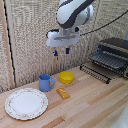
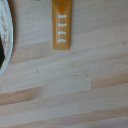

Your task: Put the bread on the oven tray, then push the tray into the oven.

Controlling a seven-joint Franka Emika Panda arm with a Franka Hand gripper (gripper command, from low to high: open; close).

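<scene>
Exterior view: hand (image 1: 61,51), fingers spread and empty, hangs high above the bread (image 1: 63,93), which lies diagonally on the surface (image 1: 95,107), directly below.

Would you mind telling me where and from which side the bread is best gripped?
Probably from straight above, across the narrow middle of the bread. It lies flat on the wooden table, oblong and apart from the blue cup and yellow bowl, so the pincer has room to straddle its long sides.
</scene>
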